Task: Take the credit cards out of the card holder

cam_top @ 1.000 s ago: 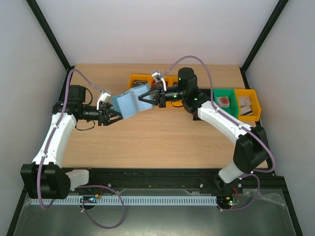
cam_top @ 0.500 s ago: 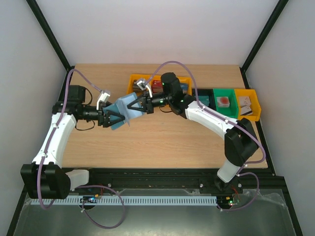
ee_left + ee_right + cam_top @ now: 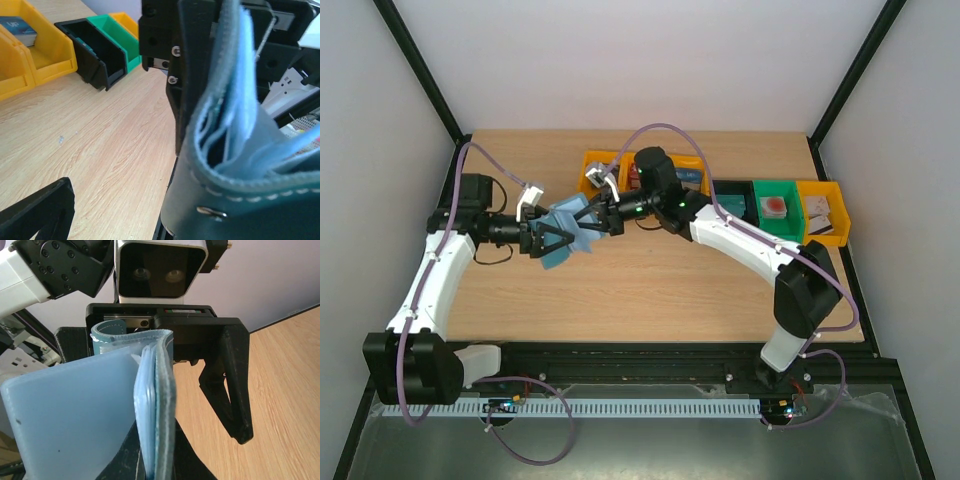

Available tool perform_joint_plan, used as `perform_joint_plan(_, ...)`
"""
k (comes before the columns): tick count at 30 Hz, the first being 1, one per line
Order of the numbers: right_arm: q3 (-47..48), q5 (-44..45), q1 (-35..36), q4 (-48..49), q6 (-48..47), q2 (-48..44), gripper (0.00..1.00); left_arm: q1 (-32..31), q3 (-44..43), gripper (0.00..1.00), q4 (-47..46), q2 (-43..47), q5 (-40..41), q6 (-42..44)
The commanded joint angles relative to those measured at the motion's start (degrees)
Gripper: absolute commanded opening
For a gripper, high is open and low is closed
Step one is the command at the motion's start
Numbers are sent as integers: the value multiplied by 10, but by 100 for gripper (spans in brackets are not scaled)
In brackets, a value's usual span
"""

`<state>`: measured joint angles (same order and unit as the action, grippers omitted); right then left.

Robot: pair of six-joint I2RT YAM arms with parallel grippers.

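Note:
The blue card holder (image 3: 568, 216) hangs above the table between both grippers. My right gripper (image 3: 584, 222) is shut on its lower edge, and its black fingers (image 3: 187, 460) clamp the teal cover (image 3: 167, 390). A pale blue flap (image 3: 65, 410) opens to the left. My left gripper (image 3: 556, 241) is open with the holder's other end between its fingers. One finger (image 3: 35, 210) stands well apart from the holder (image 3: 235, 165). The other finger is hidden behind the holder. The holder's pale blue pockets gape a little. No credit card shows apart from them.
A row of bins stands at the back: yellow bins (image 3: 603, 164), a black bin (image 3: 730, 190), a green bin (image 3: 776, 206) and a yellow bin (image 3: 821, 210), some holding small items. They also show in the left wrist view (image 3: 95, 50).
My right arm has carried the holder leftward and lower, into the open fingers of my left gripper. The left arm has barely moved.

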<state>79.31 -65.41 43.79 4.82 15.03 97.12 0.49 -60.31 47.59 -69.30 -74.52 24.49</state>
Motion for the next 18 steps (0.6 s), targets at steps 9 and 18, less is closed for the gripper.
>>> perform_joint_plan(9,43,-3,20,-92,-88,-18,2,2,17,45,-83,6,45,-83)
perform_joint_plan(18,38,7,-17,-137,-114,-46,25,6,12,2,-58,10,27,-48)
